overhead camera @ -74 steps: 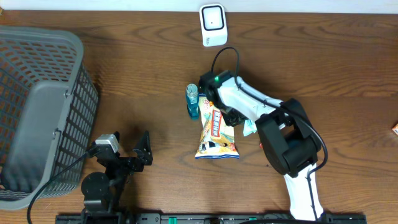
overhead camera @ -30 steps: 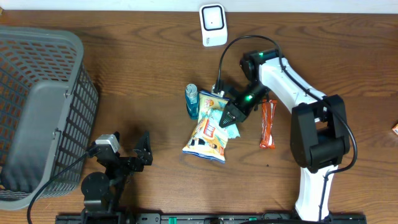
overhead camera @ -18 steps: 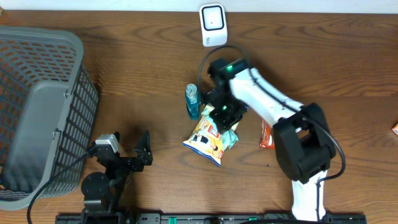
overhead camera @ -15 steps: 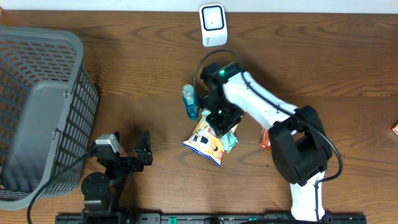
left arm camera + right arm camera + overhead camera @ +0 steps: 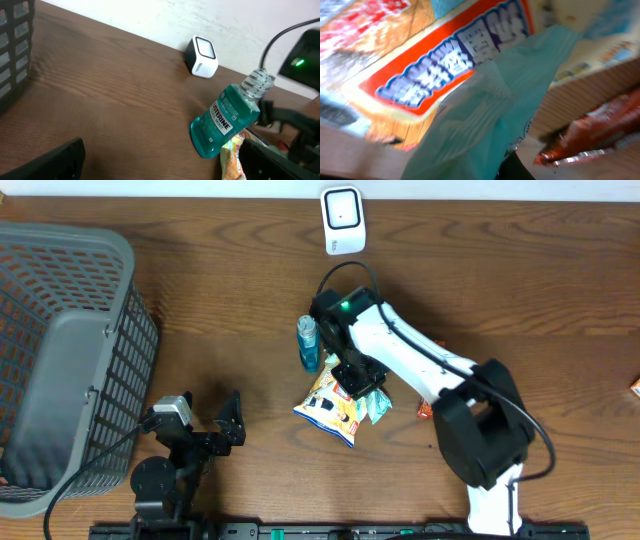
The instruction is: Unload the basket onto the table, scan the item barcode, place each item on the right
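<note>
Near the middle of the surface [image 5: 520, 270], the right gripper [image 5: 358, 376] is lowered over a small heap of items, its arm reaching in from the near right. Its jaws are closed. A teal packet [image 5: 485, 105] fills the wrist camera right in front of them, but the pictures do not show whether the packet is actually pinched. From above, this teal packet sticks out just to the near right of the gripper, partly over a yellow snack bag [image 5: 330, 408] with an orange-and-blue label. The bag lies flat and slanted, its far end under the gripper.

Just left of the gripper, a green mouthwash bottle [image 5: 310, 345] stands upright, its clear cap on top. Its base is just beside the snack bag's far corner. A red packet [image 5: 424, 410] peeks out to the right, mostly hidden by the arm.

At the far edge, well apart from the heap, a white barcode scanner [image 5: 343, 220] stands with its window facing the items.

At the near left, the left gripper [image 5: 160, 155] hangs over bare wood with its jaws wide apart, holding nothing. A grey mesh basket [image 5: 60, 250] takes up the left end of the surface.
</note>
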Controlling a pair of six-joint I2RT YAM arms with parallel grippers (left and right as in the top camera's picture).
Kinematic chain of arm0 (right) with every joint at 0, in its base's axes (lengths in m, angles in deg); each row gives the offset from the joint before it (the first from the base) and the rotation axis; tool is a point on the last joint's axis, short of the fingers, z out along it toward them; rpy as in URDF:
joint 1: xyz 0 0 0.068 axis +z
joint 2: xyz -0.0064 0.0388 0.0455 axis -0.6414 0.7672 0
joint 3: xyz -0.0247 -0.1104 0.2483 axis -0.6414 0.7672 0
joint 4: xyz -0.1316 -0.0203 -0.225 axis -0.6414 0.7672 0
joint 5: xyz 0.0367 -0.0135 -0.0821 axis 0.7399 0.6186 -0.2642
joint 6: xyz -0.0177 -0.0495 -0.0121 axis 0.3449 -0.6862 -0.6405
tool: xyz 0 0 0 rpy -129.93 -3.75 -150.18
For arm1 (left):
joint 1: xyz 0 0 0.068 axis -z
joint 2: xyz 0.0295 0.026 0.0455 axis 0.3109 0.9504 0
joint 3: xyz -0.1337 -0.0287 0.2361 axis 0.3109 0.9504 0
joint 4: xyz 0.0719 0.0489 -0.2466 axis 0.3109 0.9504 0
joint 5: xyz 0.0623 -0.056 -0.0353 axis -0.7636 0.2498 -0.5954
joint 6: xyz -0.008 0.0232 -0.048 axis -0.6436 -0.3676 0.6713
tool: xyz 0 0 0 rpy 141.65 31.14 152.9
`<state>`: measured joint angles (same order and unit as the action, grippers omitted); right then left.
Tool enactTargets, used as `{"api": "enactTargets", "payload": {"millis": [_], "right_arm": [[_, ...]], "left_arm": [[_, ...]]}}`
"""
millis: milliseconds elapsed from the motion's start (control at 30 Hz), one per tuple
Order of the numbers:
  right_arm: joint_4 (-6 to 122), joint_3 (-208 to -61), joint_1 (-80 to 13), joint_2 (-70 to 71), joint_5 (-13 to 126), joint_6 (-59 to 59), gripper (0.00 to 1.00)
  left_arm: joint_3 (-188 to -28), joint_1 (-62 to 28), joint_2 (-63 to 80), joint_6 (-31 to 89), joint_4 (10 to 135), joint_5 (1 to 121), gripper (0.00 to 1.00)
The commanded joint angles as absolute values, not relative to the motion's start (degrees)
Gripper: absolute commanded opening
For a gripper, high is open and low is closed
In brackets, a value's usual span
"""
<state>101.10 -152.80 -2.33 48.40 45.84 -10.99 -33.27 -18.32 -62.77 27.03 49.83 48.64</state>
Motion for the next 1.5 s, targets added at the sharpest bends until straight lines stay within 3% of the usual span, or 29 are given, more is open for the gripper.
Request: {"api": "enactTargets", "payload": {"millis": [0, 300, 400, 700, 800, 933, 1167, 1400, 1467], "right_arm": [[101.21, -153.13, -2.49, 41.95, 46.83, -10.42, 0.01], [105.74, -153.13, -4.19, 37.21, 73.27, -36.04, 0.06], [107.00, -152.85, -4.54, 37.40, 77.71, -44.43, 0.01], [109.10, -147.71, -4.78, 37.40, 95.66, -72.56, 0.01], [108.90, -146.51, -4.76, 37.40, 97.45, -75.45, 0.02], [108.60, -146.27, -5.07, 37.40, 88.73, -70.31, 0.01], [97.47, -146.46, -6.60, 37.38, 53.27, -29.68, 0.01], [91.83, -145.61, -5.90, 37.40, 48.31, -23.36, 0.05], [90.94, -145.00, -5.33, 37.40, 48.23, -22.82, 0.12]], "left_arm": [[-32.38, -18.08, -62.81, 27.09, 51.18, 49.19, 0.98], [-32.38, -18.08, -62.81, 27.09, 51.18, 49.19, 0.98], [-32.38, -18.08, -62.81, 27.09, 51.18, 49.19, 0.98], [-32.38, -18.08, -62.81, 27.09, 51.18, 49.19, 0.98], [-32.38, -18.08, -62.81, 27.09, 51.18, 49.19, 0.98], [-32.38, -18.08, -62.81, 27.07, 51.18, 49.19, 0.98], [-32.38, -18.08, -62.81, 27.09, 51.16, 49.19, 0.98], [-32.38, -18.08, -62.81, 27.09, 51.18, 49.19, 0.98], [-32.38, -18.08, -62.81, 27.09, 51.18, 49.19, 0.98]]}}
